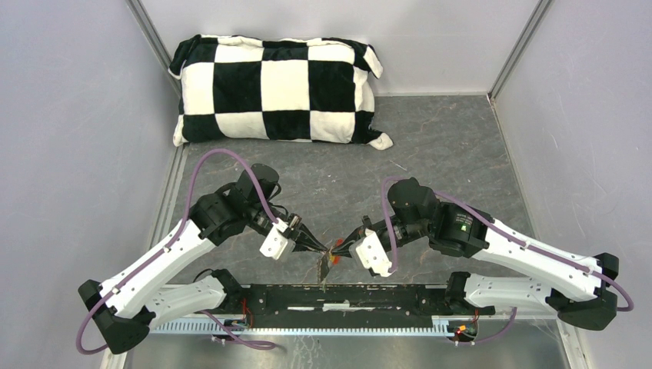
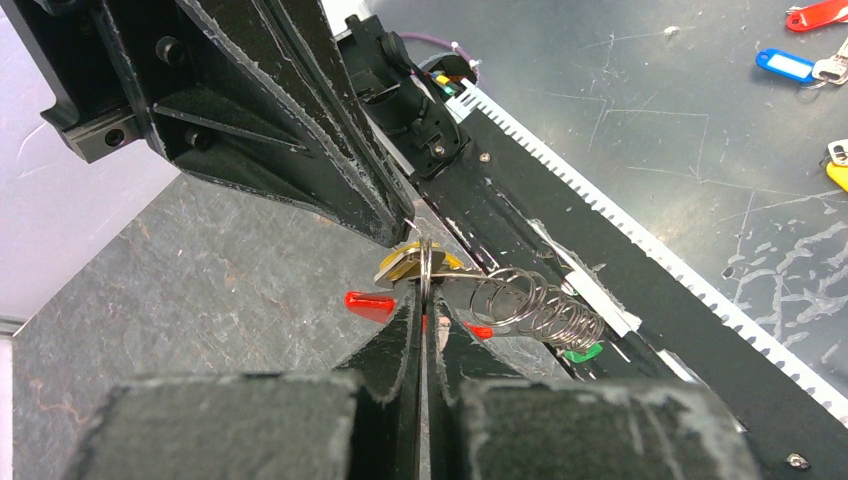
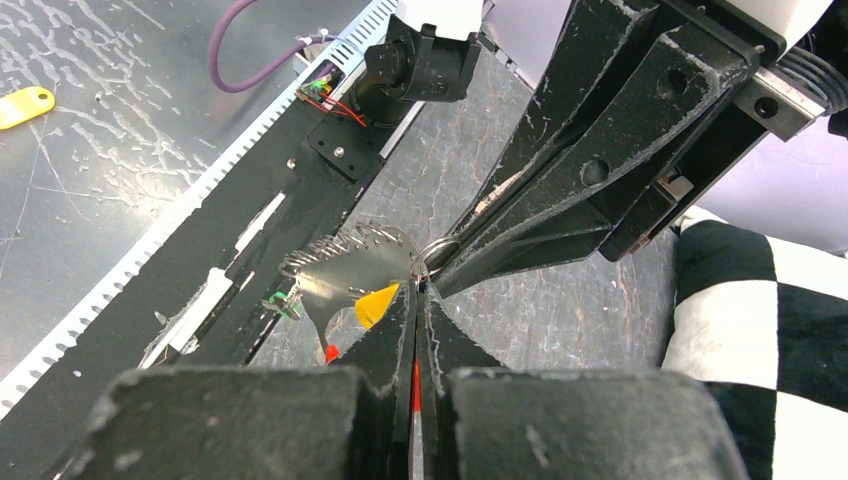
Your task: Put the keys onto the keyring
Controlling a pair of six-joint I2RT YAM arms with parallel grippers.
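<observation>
Both grippers meet tip to tip high over the table's near middle. My left gripper point(image 2: 425, 292) point(image 1: 323, 250) is shut on the keyring's point(image 2: 427, 268) thin metal loop. Part of the keyring's wire is pulled out into a loose coil point(image 2: 540, 305) point(image 3: 340, 250). Its red tag point(image 2: 372, 305) hangs below. The yellow key point(image 2: 410, 262) point(image 3: 378, 303) sits at the ring. My right gripper point(image 3: 416, 290) point(image 1: 344, 246) is shut on it, with the yellow head sticking out beside its fingers. A green key point(image 2: 583, 352) point(image 3: 283, 303) hangs at the coil's far end.
A black-and-white checked pillow point(image 1: 277, 90) lies at the back of the table. The black mounting rail point(image 1: 346, 296) runs right under the grippers. Beyond it, on the scratched metal surface, lie a red tag point(image 2: 815, 14), a blue tag point(image 2: 785, 66) and a yellow tag point(image 3: 25, 105).
</observation>
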